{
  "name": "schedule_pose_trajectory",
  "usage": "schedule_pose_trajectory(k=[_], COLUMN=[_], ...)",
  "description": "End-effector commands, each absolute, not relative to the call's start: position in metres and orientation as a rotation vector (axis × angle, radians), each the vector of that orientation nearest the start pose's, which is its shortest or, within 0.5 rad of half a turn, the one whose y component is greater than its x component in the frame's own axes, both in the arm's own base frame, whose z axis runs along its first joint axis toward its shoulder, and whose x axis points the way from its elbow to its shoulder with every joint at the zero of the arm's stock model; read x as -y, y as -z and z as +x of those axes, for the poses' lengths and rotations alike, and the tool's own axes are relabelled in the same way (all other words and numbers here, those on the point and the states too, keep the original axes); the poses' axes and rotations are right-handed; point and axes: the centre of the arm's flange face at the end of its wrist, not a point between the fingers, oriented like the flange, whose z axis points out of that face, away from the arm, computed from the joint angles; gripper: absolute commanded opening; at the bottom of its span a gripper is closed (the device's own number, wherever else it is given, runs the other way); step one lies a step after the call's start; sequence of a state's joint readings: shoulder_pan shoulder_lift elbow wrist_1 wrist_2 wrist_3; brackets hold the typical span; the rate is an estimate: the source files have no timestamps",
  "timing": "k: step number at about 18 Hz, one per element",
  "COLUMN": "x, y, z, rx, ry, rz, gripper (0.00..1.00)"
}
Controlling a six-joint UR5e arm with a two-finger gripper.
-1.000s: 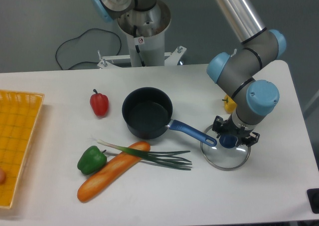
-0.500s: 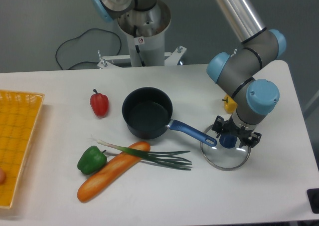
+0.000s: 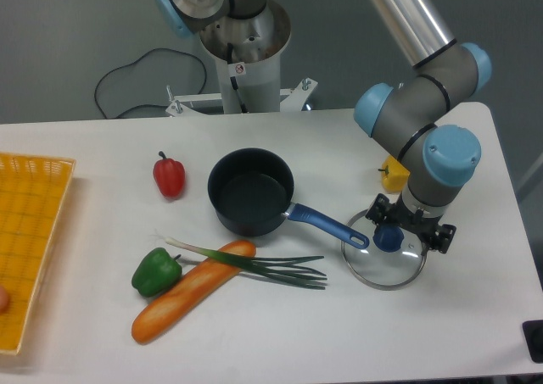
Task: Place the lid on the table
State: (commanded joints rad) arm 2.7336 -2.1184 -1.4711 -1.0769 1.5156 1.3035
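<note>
The lid [image 3: 379, 264], a clear glass disc with a silver rim and a blue knob [image 3: 388, 237], lies flat on the white table [image 3: 339, 333], right of the saucepan handle. My gripper [image 3: 409, 226] hangs just above the knob, slightly to its right. Its black jaws stand spread to either side and look open, clear of the knob. Part of the lid's far edge is hidden by the gripper.
A dark saucepan [image 3: 251, 191] with a blue handle [image 3: 327, 225] touches the lid's left edge. A spring onion [image 3: 263, 265], baguette [image 3: 191, 291], green pepper [image 3: 156, 271] and red pepper [image 3: 169, 175] lie left. A small yellow pepper [image 3: 392, 175] sits behind the arm. A yellow tray [image 3: 25, 231] is far left.
The gripper has risen a little and shifted right, its jaws spread wider, and the blue knob now shows more. The lid has stayed flat on the table.
</note>
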Motion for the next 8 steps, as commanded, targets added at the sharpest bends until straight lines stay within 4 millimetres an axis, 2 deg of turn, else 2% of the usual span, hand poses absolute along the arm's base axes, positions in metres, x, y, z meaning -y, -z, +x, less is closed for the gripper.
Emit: schedule_pose_trajectory(k=[8], x=[-0.3889], y=[-0.2718], z=[-0.5671], rx=[-0.281], ry=[-0.073], rz=[-3.084], gripper=[1.0])
